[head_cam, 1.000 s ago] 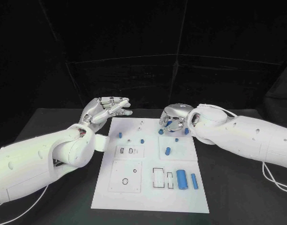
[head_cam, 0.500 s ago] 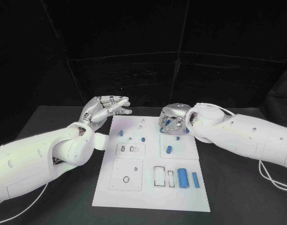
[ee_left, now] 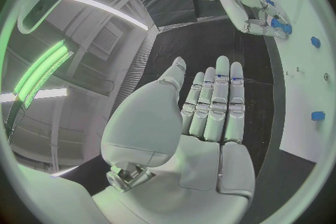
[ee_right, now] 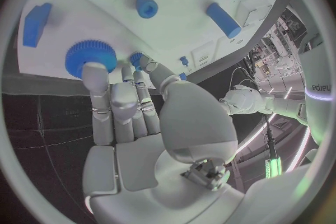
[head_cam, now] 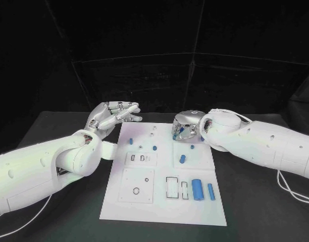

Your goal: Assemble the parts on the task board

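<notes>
We see the right hand (ee_right: pixel 133 123) with fingertips (ee_right: pixel 93 71) touching the blue gear (ee_right: pixel 91 56) at the task board's (head_cam: pixel 162 212) far edge; our left hand (head_cam: pixel 114 117), empty and outstretched, hovers beside that edge.

Small dark lettering on the white torso at the rim of the right wrist view, seemingly right way up, possibly the maker's name, too bent to read surely
</notes>
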Robot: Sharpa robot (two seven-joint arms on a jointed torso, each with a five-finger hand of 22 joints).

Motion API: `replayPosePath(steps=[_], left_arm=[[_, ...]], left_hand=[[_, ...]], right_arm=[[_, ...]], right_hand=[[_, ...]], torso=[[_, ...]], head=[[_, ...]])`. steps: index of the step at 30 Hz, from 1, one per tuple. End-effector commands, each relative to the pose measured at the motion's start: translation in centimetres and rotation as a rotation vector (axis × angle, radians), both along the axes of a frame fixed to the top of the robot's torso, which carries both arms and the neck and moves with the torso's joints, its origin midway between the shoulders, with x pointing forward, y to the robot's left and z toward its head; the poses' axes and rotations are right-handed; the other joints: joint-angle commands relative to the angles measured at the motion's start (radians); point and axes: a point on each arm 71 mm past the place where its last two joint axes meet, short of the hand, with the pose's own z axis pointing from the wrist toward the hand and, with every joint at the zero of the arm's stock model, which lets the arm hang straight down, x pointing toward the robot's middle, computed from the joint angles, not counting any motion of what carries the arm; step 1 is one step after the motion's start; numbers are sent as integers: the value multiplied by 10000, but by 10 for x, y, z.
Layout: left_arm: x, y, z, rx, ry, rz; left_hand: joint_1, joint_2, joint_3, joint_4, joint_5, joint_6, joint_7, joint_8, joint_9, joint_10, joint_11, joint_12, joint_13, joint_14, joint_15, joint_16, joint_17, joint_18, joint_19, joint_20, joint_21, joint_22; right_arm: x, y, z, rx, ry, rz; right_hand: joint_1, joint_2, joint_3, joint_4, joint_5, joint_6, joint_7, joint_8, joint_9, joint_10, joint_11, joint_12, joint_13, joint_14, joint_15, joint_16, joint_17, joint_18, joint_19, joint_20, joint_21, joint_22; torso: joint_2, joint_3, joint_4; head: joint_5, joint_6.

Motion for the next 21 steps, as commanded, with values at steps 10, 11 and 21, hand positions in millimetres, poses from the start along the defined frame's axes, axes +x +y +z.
replayPosePath(steps=[10, 11, 21], left_arm=[[0, -1, 1, -7, -15, -161], [0, -1, 1, -6, -13, -162], [1, -1, 0, 23, 18, -124]], left_hand=[[-60, 38, -41, -66, 6, 46, 49, -66, -17, 26, 69, -72, -13, 84, 23, -57, 27, 147, 86, -21, -50, -21], [-60, 38, -41, -66, 6, 46, 49, -67, -17, 26, 70, -73, -13, 84, 23, -57, 28, 147, 87, -21, -50, -21], [-66, 42, -44, -70, 6, 43, 52, -77, -18, 24, 72, -84, -14, 88, 24, -66, 30, 147, 92, -21, -53, -26]], right_arm=[[2, 2, -1, -145, 164, 55], [2, 2, -1, -144, 173, 61], [2, 5, 1, 188, 90, 158]], right_hand=[[40, 158, 494, -32, -238, 141, 22, -26, 16, 256, -16, 53, 3, 182, 55, 210, 93, -146, -92, 22, 275, 238], [34, 158, 524, -27, -242, 156, 20, -23, 18, 273, -18, 54, 3, 181, 54, 229, 106, -149, -95, 22, 298, 261], [-44, 163, 792, 45, -192, 329, -6, 4, 29, 440, -52, 60, 6, 181, 33, 418, 254, -178, -94, 13, 528, 515]], torso=[[57, 4, -1], [59, 4, 1], [60, 17, 29]], head=[[-4, -57], [-2, -62], [37, -8]])
